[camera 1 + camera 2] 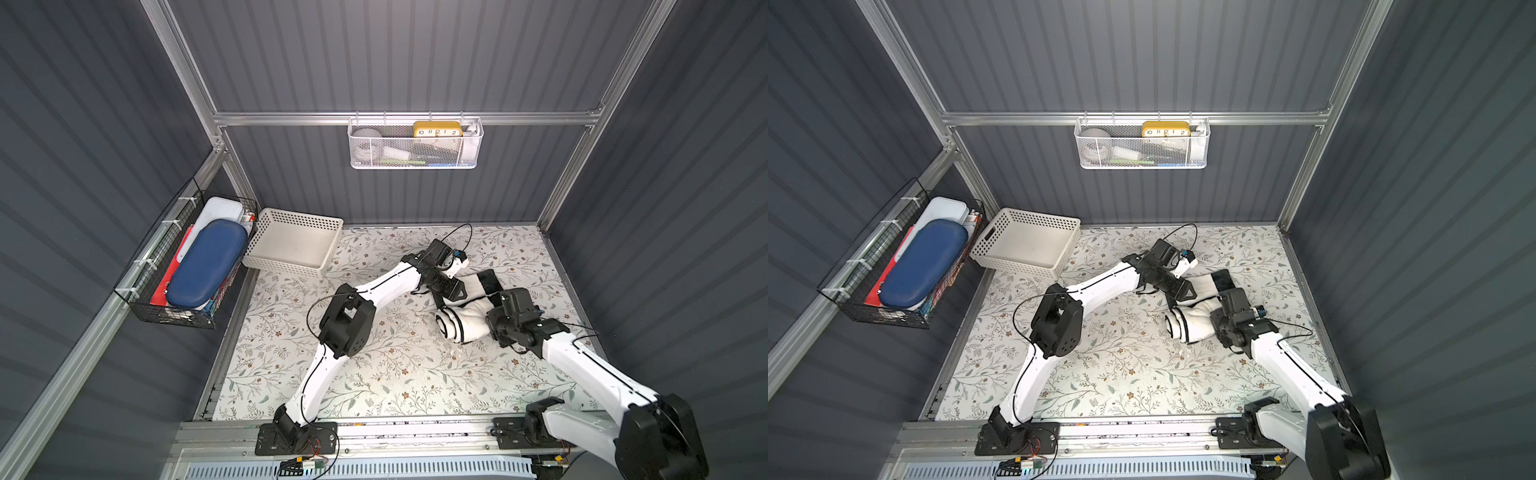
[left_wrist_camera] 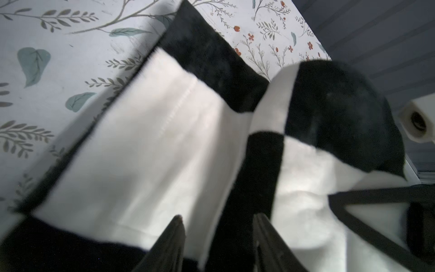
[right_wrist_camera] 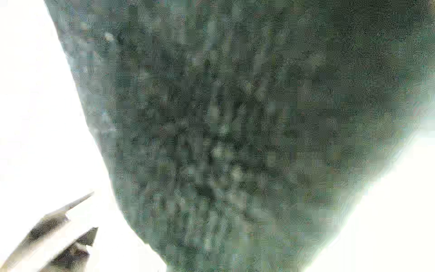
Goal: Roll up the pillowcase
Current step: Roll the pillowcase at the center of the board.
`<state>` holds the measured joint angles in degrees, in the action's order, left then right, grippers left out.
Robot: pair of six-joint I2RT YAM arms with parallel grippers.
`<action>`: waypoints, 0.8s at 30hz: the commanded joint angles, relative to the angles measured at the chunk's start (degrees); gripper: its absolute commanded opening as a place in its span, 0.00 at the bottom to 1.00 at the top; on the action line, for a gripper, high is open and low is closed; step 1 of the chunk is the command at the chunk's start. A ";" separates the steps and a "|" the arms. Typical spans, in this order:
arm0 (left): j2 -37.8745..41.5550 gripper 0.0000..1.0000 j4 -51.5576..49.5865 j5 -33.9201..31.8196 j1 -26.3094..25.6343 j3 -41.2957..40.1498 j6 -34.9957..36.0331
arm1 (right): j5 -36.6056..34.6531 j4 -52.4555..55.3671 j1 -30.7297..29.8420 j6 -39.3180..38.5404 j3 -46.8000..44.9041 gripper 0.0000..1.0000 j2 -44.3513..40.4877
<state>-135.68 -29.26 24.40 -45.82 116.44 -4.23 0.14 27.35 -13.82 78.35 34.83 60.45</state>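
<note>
We press the pillowcase (image 1: 461, 320) so it won't unroll: left hand (image 2: 218, 219) apart, right hand (image 1: 505, 309) pushed in, we cannot tell its state

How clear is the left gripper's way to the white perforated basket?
Likely yes, clear: the left gripper sits at the pillowcase, and only bare floral covering lies between it and the basket.

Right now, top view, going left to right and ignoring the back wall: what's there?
In order: black wire rack → white basket → pillowcase.
</note>
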 commanded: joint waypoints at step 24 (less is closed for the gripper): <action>-0.34 0.35 -7.28 -10.52 -1.08 -7.01 -2.47 | 11.86 14.80 3.28 -15.93 27.08 0.37 26.85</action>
<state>-135.92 -33.26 18.28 -47.22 111.02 -4.64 10.44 43.81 -10.68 64.79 60.38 85.43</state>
